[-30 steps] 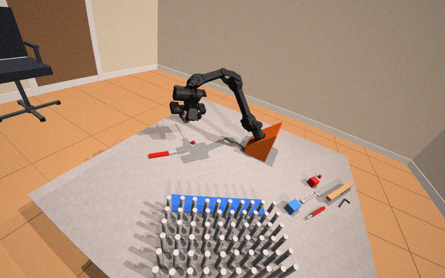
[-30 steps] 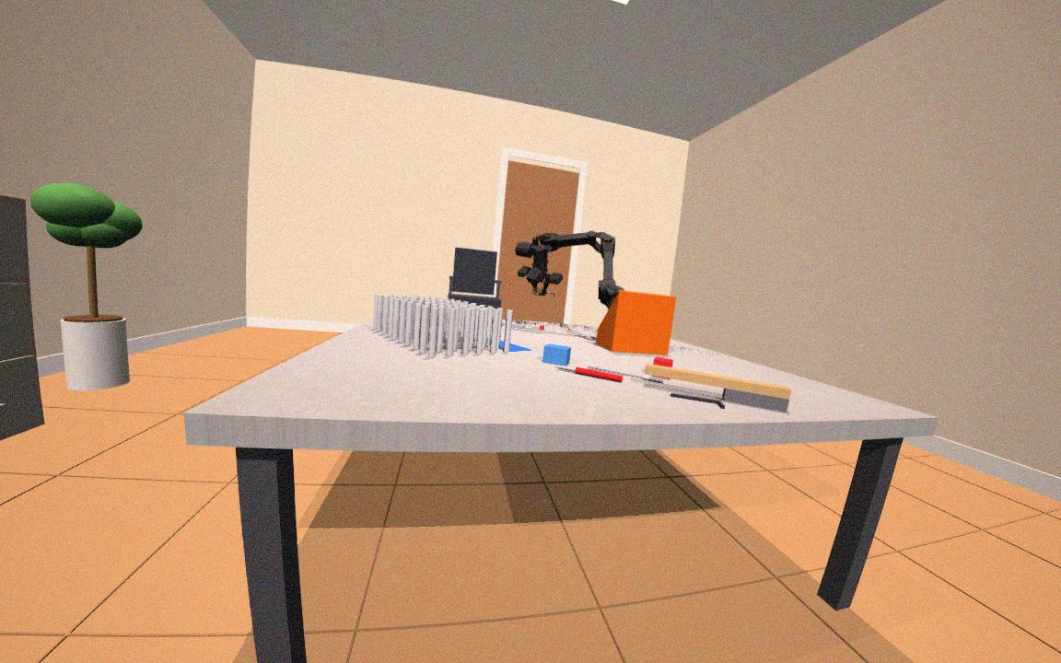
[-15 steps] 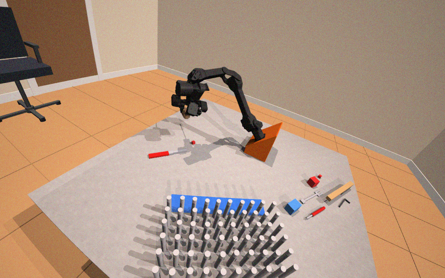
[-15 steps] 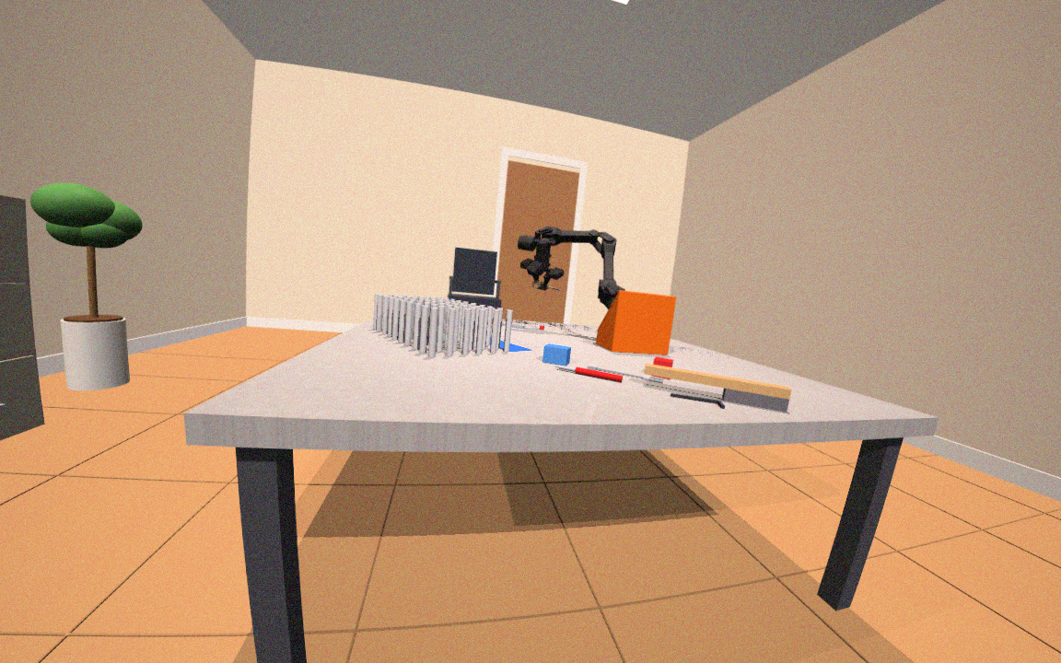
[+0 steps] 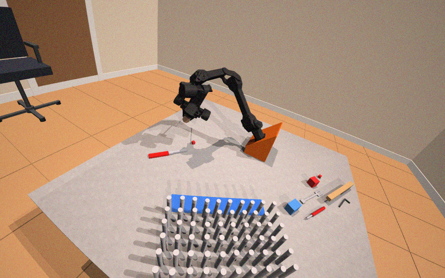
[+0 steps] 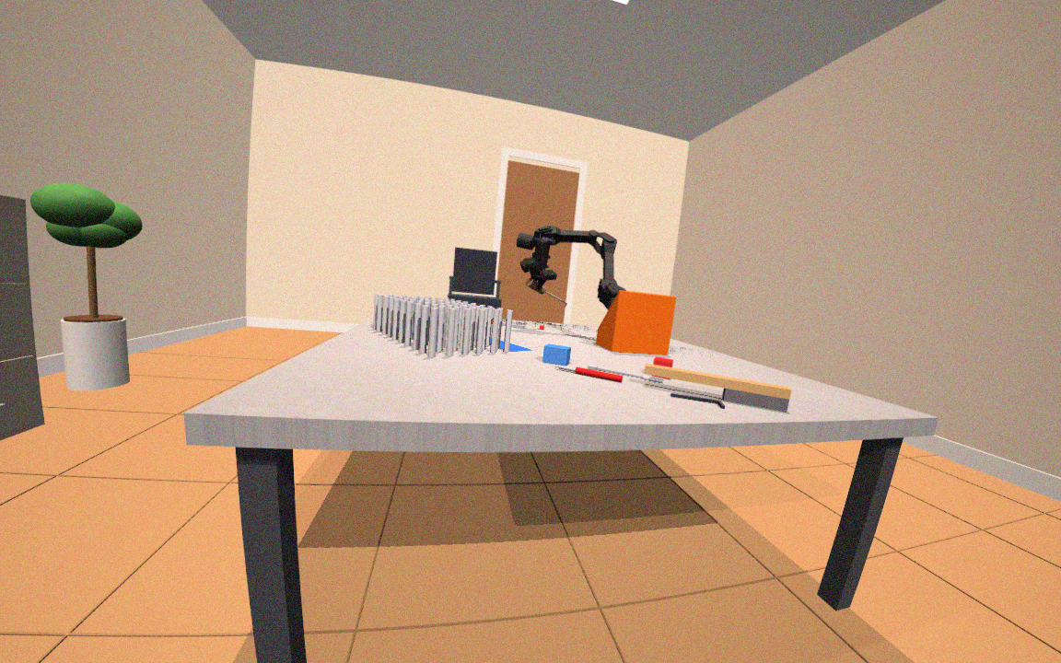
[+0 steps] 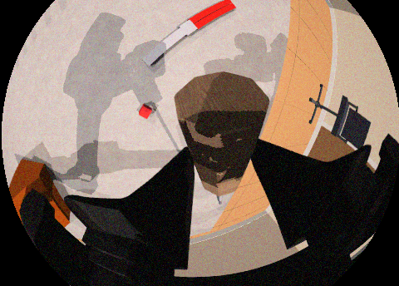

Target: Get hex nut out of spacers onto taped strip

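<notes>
My gripper (image 5: 185, 119) (image 6: 536, 283) (image 7: 221, 148) is shut on the brown handle of a hook tool (image 7: 221, 95), lifted well above the table at the far side. The tool's thin wire rod hangs down and ends in a small hook just over the table. The field of standing grey spacers (image 5: 217, 234) (image 6: 436, 325) is at the near side, with the blue taped strip (image 5: 186, 202) (image 6: 519, 347) along its far edge. The nut is hidden among the spacers.
A red-handled tool (image 5: 158, 154) (image 7: 212, 13) lies below the gripper. The orange wedge base (image 5: 262, 145) (image 6: 637, 323) holds the arm. At the right lie a blue cube (image 5: 292, 205), a red cube (image 5: 312, 181), a wooden block (image 5: 339, 191), a red screwdriver (image 5: 315, 211) and a hex key (image 5: 343, 201).
</notes>
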{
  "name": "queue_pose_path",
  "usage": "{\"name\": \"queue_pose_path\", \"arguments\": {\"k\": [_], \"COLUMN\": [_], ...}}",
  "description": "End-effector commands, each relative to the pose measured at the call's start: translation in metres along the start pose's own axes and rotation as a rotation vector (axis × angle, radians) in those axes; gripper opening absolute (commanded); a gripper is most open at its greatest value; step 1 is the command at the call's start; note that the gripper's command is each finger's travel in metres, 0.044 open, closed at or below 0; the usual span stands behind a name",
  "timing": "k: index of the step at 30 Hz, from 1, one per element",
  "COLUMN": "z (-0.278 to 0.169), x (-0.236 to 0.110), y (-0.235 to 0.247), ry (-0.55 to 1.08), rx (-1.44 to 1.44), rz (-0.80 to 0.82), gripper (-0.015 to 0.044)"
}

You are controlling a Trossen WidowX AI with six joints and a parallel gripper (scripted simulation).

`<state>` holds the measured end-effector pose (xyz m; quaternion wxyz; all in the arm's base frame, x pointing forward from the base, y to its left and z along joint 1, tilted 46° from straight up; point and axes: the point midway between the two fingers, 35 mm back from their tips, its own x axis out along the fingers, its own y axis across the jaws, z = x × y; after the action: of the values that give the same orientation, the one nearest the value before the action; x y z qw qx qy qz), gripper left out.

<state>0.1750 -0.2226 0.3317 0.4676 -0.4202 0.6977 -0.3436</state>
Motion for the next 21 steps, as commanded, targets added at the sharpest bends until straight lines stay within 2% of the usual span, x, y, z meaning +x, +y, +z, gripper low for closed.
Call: {"name": "queue_pose_path", "arguments": {"k": [1,21], "z": [0.009,0.05], "x": [-0.003,-0.02], "y": [0.007,0.043], "ry": [-0.034,-0.159], "rx": [0.124,0.739], "rz": [0.014,0.156], "gripper": [0.0,0.0]}}
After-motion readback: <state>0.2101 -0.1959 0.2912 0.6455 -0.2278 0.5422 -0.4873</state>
